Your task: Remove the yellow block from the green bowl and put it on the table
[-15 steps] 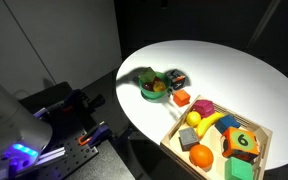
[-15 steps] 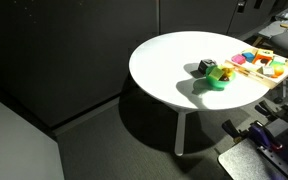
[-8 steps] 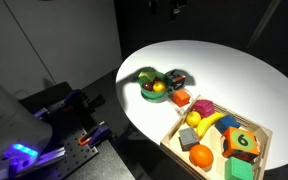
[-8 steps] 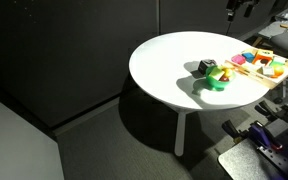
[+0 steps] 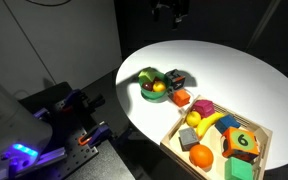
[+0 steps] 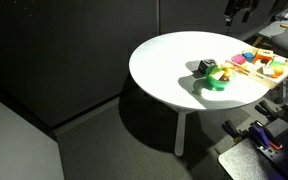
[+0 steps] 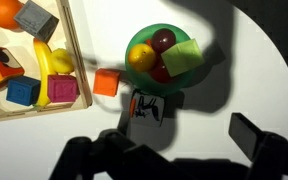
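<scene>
Round white tabletop, brightly lit in a dark room and seen in both exterior views. A green bowl stands directly on it, off centre. Just beside the bowl, not touching, is a small orange block. Also close to the bowl is a small dark item with white and red marking, possibly a card or box; too blurred to tell. Past the orange block from the bowl, a wooden tray lies flat near the tabletop's edge.

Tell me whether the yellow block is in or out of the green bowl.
In. The wrist view shows the yellow block lying within the green bowl, beside round fruit.
</scene>
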`<action>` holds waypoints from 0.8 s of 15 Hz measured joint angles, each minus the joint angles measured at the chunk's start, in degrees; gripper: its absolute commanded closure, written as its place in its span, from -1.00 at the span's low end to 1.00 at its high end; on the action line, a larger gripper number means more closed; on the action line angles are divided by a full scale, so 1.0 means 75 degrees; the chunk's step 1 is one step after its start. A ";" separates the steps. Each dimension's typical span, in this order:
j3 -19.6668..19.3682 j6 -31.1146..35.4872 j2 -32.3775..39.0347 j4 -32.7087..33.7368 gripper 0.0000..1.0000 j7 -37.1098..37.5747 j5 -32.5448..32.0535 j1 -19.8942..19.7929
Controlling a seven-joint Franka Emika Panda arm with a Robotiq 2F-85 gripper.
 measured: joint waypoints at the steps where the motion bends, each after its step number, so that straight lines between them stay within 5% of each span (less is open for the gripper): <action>1: 0.0002 0.0000 0.0006 0.0000 -1.00 0.0000 0.0000 0.0002; 12: -0.0007 0.0313 0.0879 0.0000 -1.00 -0.0095 -0.0001 -0.0004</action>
